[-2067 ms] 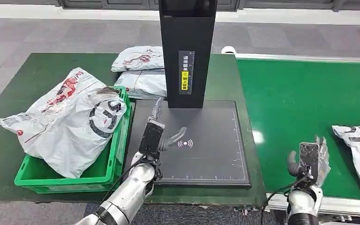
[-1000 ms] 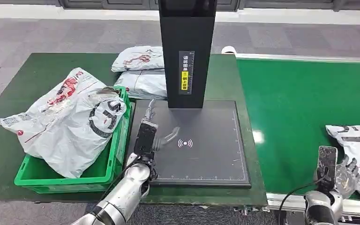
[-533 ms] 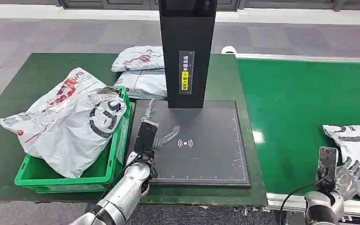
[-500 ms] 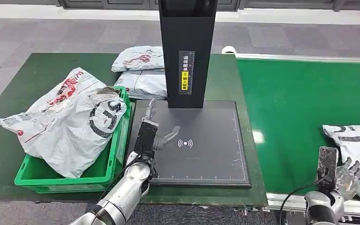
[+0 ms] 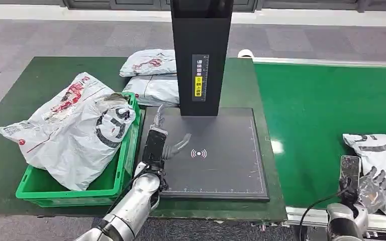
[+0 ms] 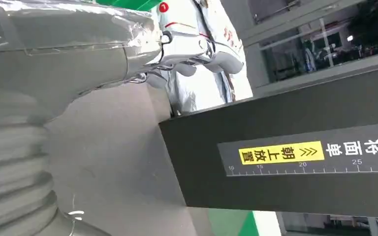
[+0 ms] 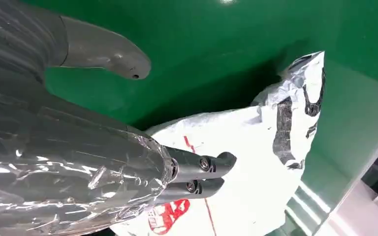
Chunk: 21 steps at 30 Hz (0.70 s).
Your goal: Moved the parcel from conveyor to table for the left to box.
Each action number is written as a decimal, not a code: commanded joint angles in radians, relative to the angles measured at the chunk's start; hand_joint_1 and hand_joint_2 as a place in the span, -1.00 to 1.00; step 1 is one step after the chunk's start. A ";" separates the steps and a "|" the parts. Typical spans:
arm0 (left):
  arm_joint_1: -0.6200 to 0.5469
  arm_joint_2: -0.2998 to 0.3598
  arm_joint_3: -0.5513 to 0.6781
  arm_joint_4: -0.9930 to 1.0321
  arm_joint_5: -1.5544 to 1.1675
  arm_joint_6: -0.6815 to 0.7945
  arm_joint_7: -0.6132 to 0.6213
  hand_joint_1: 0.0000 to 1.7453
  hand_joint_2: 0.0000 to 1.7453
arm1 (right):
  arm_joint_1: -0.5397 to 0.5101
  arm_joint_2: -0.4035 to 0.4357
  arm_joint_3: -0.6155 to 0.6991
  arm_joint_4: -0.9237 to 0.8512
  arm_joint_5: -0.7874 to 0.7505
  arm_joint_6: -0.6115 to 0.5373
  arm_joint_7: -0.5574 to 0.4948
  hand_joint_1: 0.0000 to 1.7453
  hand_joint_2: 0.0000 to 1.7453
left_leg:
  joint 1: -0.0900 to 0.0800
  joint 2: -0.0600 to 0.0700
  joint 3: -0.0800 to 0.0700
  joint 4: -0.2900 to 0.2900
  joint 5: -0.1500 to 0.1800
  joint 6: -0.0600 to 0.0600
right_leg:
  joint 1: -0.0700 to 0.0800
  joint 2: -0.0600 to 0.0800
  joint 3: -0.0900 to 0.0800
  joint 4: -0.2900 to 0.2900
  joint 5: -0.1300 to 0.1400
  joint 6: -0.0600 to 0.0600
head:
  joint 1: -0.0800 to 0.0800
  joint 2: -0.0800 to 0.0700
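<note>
Parcel (image 5: 382, 150) lies on the green conveyor (image 5: 321, 110) at my far right, white with black and red print. My right hand (image 5: 371, 183) hangs over its near edge, fingers apart and holding nothing; whether they touch the plastic I cannot tell. My left hand (image 5: 168, 145) sits spread and empty above the black scanner pad (image 5: 221, 165) on the surface (image 5: 40, 75), beside the green box (image 5: 100, 188).

- A white plastic parcel (image 5: 379, 150) with black and red print lies flat and crinkled on the green conveyor (image 5: 321, 115), near its front edge.
</note>
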 commanded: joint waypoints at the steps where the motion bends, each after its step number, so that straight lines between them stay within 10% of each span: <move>1: -0.017 0.010 0.038 0.024 0.001 -0.002 0.005 -1.00 1.00 | -0.044 0.015 -0.035 0.052 -0.001 0.001 0.004 -1.00 1.00 | 0.000 0.006 0.004 -0.001 -0.001 0.000 | 0.001 0.000 0.003 -0.002 0.000 -0.002 | 0.000 0.000; 21: 0.048 0.009 0.054 -0.047 -0.011 -0.013 0.032 -1.00 1.00 | -0.021 0.077 -0.249 -0.019 0.366 -0.029 0.038 -1.00 1.00 | 0.000 0.005 0.004 -0.002 -0.001 0.000 | 0.001 0.000 0.003 -0.002 0.000 -0.002 | 0.000 0.000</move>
